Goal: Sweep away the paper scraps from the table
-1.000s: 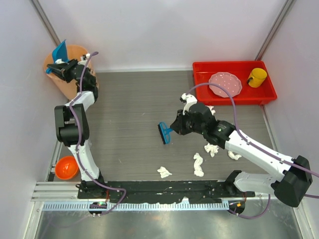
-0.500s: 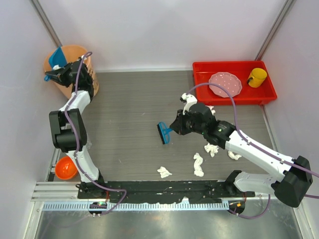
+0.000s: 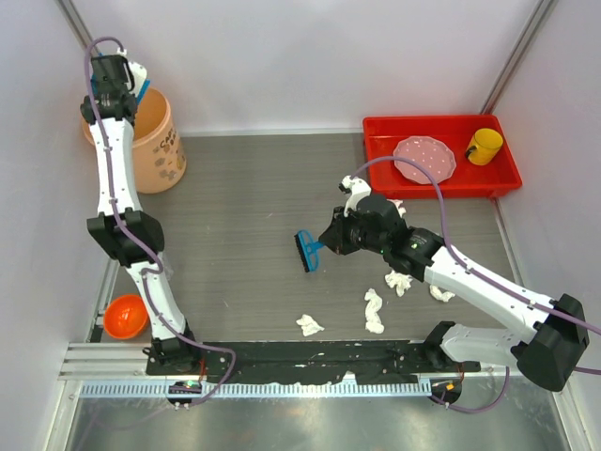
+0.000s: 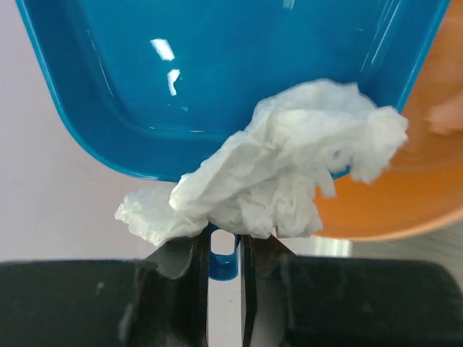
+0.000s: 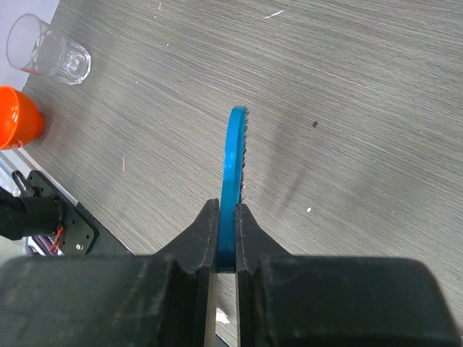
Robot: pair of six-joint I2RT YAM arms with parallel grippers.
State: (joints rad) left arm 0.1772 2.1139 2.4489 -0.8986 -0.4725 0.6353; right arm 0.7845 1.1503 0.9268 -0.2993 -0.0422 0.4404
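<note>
Seen from above, five paper scraps (image 3: 374, 310) lay on the dark table (image 3: 235, 207), in a loose cluster toward its near right. They sat nearer and to the right of the right gripper (image 3: 329, 242), partly under that arm, which was much the closer of the two. Its jaws were pinched on the handle of a blue brush (image 3: 307, 250). The brush head's long axis ran roughly far to near, with the handle pointing right into the jaws.

The left gripper (image 4: 224, 253) was raised high at the far left corner, over an orange bin (image 3: 155, 141). Its jaws were clamped on the handle of a blue dustpan (image 4: 217, 72). The pan's mouth pointed away from the jaws. A crumpled wad (image 4: 289, 173) clung at the handle end, spilling over the rim just beyond the fingers.
</note>
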